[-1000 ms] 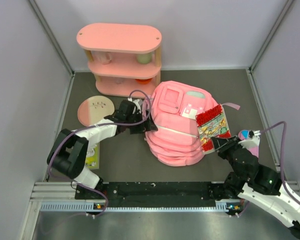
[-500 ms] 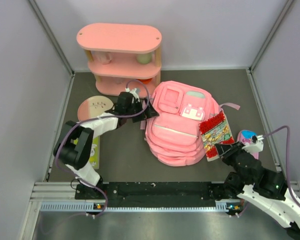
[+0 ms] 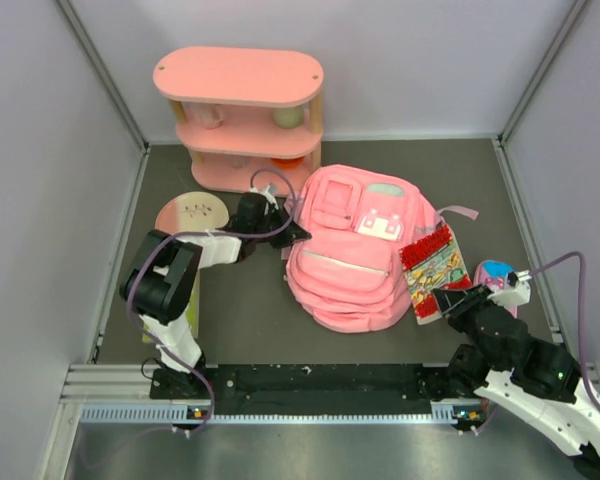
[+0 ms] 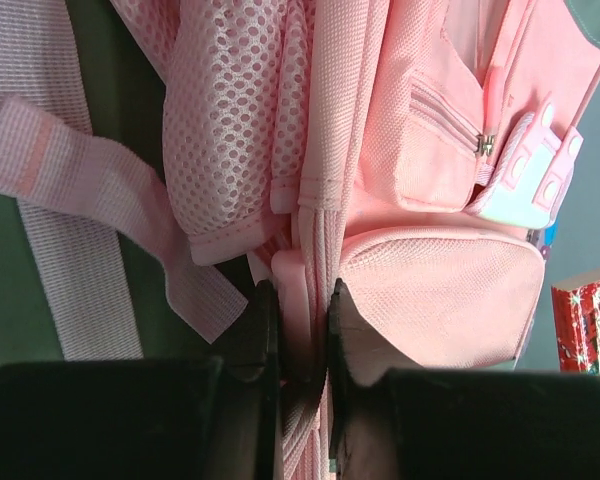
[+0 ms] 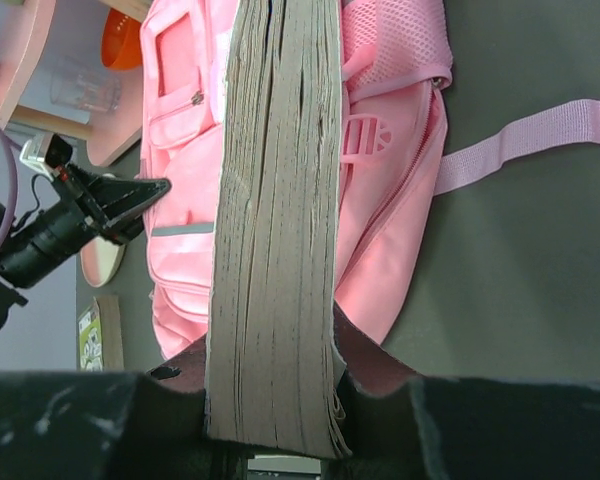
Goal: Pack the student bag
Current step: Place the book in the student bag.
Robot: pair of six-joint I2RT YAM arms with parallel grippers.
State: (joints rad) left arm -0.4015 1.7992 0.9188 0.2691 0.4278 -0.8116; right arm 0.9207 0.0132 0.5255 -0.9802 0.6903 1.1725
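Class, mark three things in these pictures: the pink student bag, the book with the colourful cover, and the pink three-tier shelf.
student bag [image 3: 345, 278]: top external view, on its front pocket panel.
book [image 3: 432, 262]: top external view, on the middle of its colourful cover.
shelf [image 3: 238, 75]: top external view, on its top board.

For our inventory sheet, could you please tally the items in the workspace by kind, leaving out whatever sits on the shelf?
Backpack: 1
Three-tier shelf: 1
Books: 2 (comic book, green booklet)
Round pink plate: 1
Small pink-and-blue case: 1
Total: 6
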